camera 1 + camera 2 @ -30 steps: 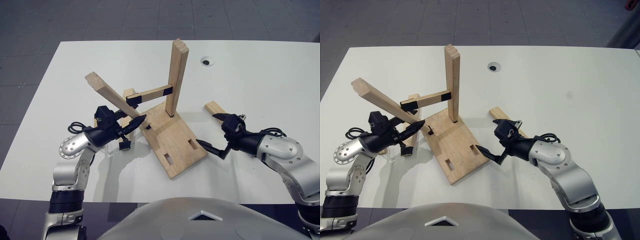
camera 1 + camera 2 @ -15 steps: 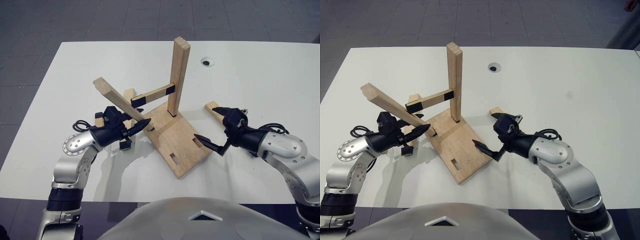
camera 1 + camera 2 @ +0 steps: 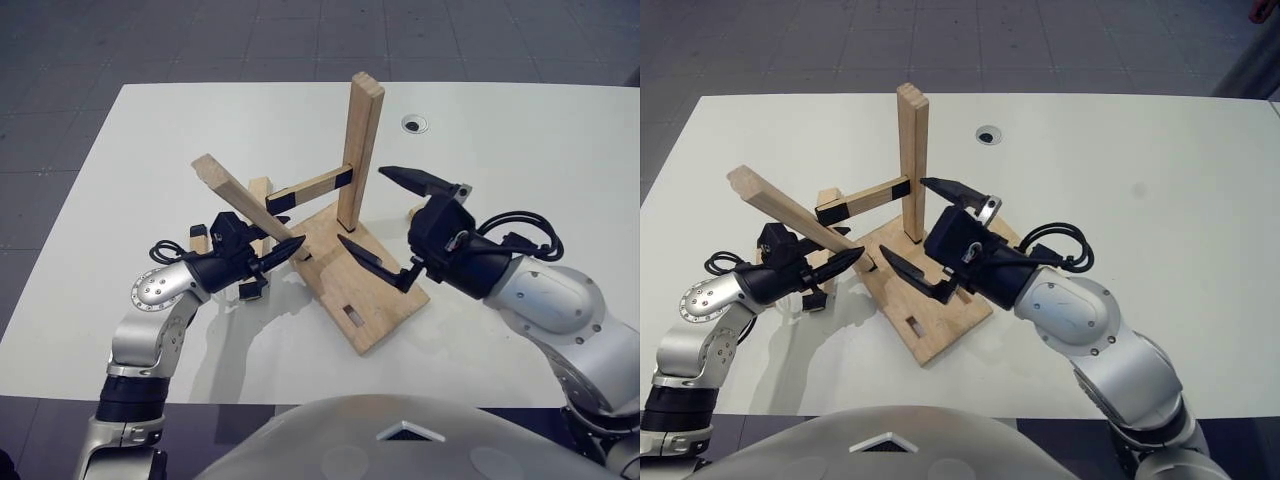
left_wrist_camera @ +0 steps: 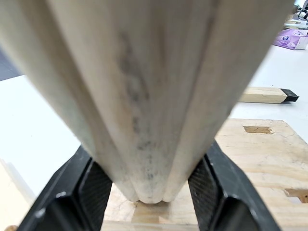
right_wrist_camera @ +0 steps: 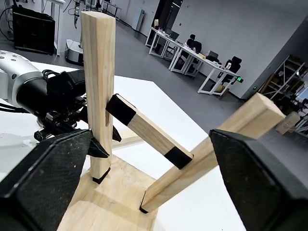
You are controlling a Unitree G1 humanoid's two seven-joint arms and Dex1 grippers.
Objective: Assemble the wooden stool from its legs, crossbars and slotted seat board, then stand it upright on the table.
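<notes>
The left pincer point(image 4: 149, 185) is clamped near the foot of the tilted leg point(image 3: 235, 193), left of centre, at a slot in the seat board point(image 3: 375, 300) lying mid-tabletop point(image 3: 520, 150). The right pincer point(image 3: 390, 222) hangs wide apart beside the upright leg point(image 3: 358, 150). Best to steady that upright leg first, then raise the tilted one slowly to meet the crossbar point(image 3: 310, 188) squarely.

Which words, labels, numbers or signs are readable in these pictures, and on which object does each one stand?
No text can be read anywhere.
The purple box in the background carries print, but it is too blurred to read.
The green lit sign in the room behind is too small to read.
The seat board and the upright leg are bare wood, with no print.
</notes>
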